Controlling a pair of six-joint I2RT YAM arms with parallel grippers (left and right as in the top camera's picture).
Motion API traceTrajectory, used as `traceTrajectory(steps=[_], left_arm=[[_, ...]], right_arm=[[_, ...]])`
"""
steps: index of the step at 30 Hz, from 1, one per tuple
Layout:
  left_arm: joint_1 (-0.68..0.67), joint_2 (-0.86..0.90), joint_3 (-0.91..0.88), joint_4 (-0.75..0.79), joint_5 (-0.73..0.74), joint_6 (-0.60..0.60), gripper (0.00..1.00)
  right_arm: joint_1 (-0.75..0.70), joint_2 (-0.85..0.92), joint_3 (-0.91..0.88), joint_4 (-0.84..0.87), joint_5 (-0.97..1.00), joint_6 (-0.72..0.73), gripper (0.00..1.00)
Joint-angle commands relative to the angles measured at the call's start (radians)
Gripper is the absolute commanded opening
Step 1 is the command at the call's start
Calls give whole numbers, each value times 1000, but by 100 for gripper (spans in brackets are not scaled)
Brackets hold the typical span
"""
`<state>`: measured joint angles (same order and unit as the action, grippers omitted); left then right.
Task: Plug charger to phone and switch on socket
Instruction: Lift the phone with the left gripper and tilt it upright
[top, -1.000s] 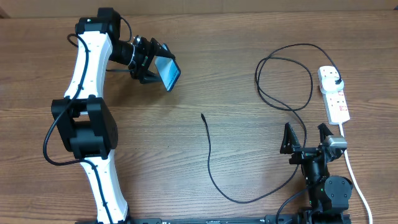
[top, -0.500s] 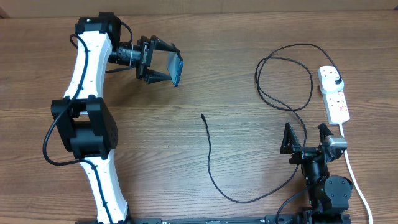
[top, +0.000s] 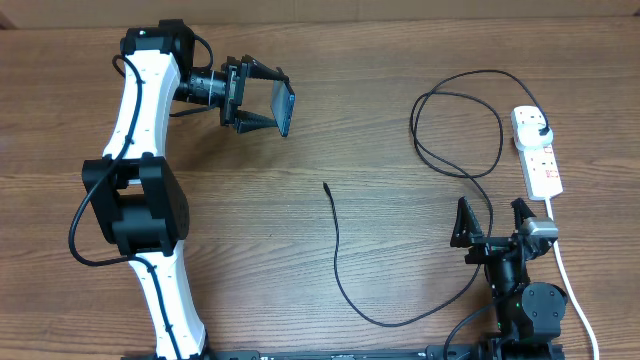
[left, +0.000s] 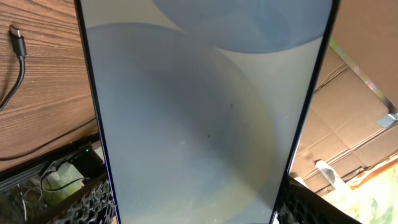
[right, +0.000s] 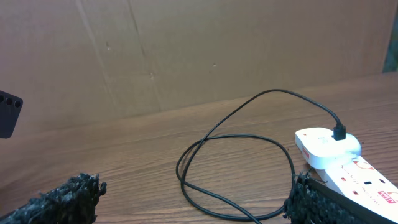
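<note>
My left gripper (top: 262, 97) is shut on the phone (top: 286, 111) and holds it on edge above the table at the upper left. Its light blue screen (left: 205, 112) fills the left wrist view between the fingers. The charger's black cable (top: 340, 262) lies across the middle of the table, with its connector tip (top: 326, 186) free; the tip also shows in the left wrist view (left: 17, 35). The cable loops at the right (right: 236, 168) and its black plug (top: 541, 128) sits in the white socket strip (top: 538, 160), also in the right wrist view (right: 339, 155). My right gripper (top: 492, 221) is open and empty near the front edge.
The strip's thick white cord (top: 568, 275) runs down past my right arm's base. A cardboard wall (right: 186, 50) stands behind the table. The left arm (top: 140, 150) stretches along the table's left side.
My left gripper has turned the phone from screen-up towards edge-on and shifted it slightly right. The right arm, cable and strip have not moved.
</note>
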<state>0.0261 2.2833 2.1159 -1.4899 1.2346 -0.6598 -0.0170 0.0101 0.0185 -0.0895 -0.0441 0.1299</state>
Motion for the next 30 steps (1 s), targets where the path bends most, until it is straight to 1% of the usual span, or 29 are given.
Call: traceTrajectory(steps=[1, 14, 19, 30], left_arm=[[-7, -43, 27, -2, 49, -18, 4], [-7, -43, 27, -2, 47, -25, 4], [-8, -43, 27, -2, -7, -25, 4], [-8, -43, 27, -2, -7, -25, 4]], right_arm=[[6, -7, -11, 7, 9, -8, 100], [6, -7, -11, 7, 9, -8, 100], [6, -7, -11, 7, 9, -8, 100], [6, -7, -11, 7, 9, -8, 100]])
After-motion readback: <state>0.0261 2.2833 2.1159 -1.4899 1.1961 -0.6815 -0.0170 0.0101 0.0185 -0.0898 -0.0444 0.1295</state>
